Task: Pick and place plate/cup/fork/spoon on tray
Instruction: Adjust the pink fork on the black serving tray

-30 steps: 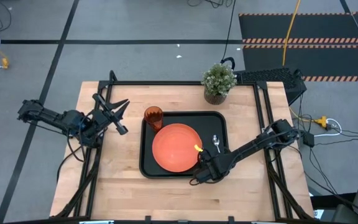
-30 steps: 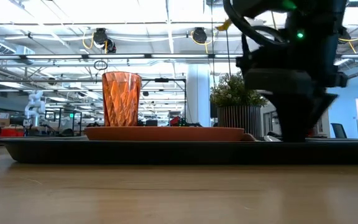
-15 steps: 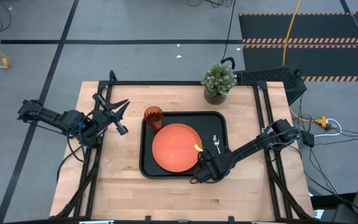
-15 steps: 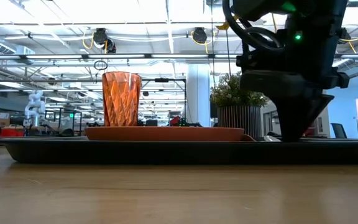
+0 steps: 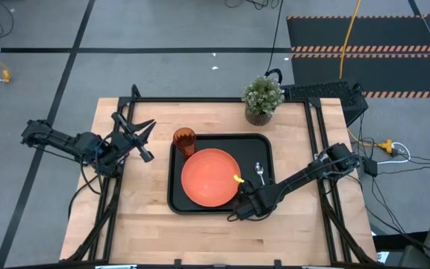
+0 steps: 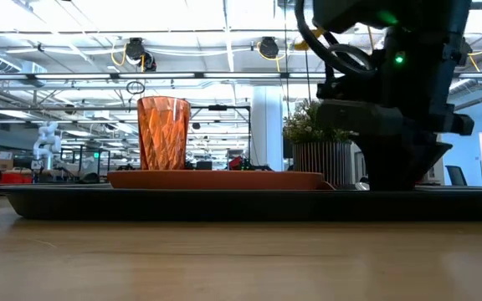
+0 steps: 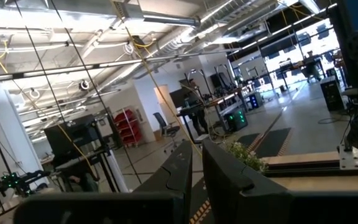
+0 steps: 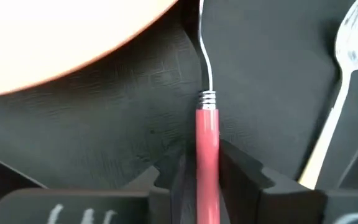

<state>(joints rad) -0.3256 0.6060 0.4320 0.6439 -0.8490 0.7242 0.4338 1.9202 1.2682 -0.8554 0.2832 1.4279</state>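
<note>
The black tray (image 5: 264, 146) lies mid-table. On it are the orange plate (image 5: 210, 177), the amber cup (image 5: 184, 140) at its far left corner, and the spoon (image 5: 259, 170), which also shows in the right wrist view (image 8: 353, 37). My right gripper (image 5: 246, 203) is low over the tray's near right part, part open around the fork's pinkish-red handle (image 8: 207, 149). The fork's metal neck (image 8: 205, 56) runs to the plate's rim, where the tines are hidden. My left gripper (image 5: 136, 136) waits shut and empty at the table's left, clear of the tray. My right gripper has the fork's pinkish-red handle (image 8: 207, 134) between its two fingers, a little behind the metal collar. The fingers (image 8: 244, 174) slant down from the table's near right and lie along the fork. The fork's front end reaches the plate's rim. I cannot tell whether it rests on the tray.
A potted green plant (image 5: 263, 98) stands at the table's far edge, just beyond the tray's far right corner. Bare wood lies left of the tray and along the near edge. Dark frame rails run along both sides of the table.
My right gripper, part open around the fork, has shifted slightly at the tray's near right. The plate has slid a little toward the table's left.
</note>
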